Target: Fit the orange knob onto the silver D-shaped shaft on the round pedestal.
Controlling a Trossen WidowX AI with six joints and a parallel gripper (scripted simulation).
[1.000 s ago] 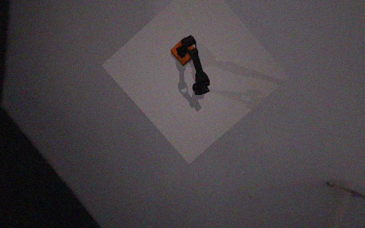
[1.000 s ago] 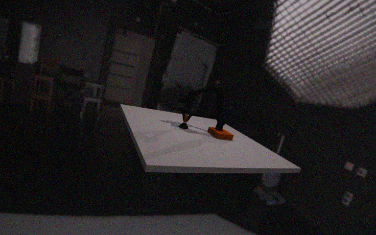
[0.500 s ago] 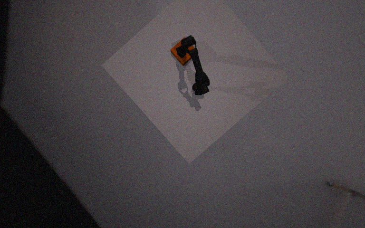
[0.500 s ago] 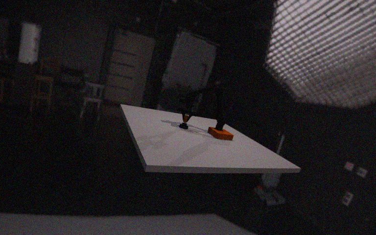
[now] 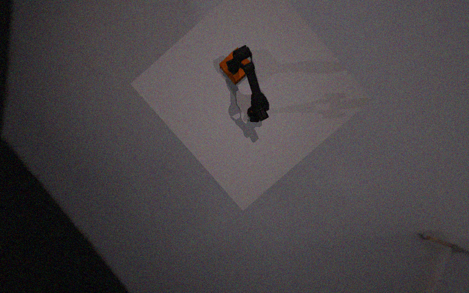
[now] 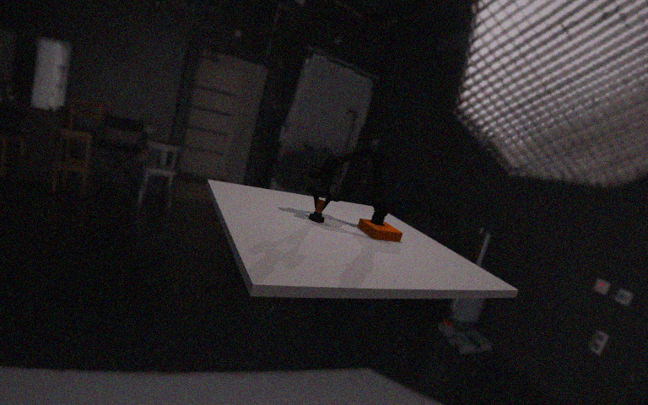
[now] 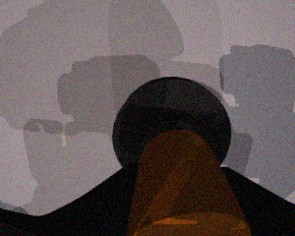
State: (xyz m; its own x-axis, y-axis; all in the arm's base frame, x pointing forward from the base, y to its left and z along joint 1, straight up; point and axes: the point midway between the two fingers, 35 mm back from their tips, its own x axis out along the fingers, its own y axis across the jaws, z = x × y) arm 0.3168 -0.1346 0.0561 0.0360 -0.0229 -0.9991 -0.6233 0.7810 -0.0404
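Note:
The orange knob (image 6: 321,204) (image 7: 179,172) is upright between the fingers of my gripper (image 6: 320,207) (image 7: 178,173), which is shut on it. The black round pedestal (image 6: 316,218) (image 7: 169,93) stands on the white table directly below the knob. In the wrist view the knob's lower end overlaps the near part of the pedestal's disc. The silver shaft is hidden, and so are the knob's hole and its flat side. I cannot tell if the knob touches the pedestal. In the top view the arm's dark end covers the knob and the pedestal.
The arm's orange base block (image 5: 236,77) (image 6: 380,231) sits on the white table (image 5: 242,181) (image 6: 348,278), to the right of the pedestal in the exterior view. Shadows of the arm fall across the table. The views are dark and grainy.

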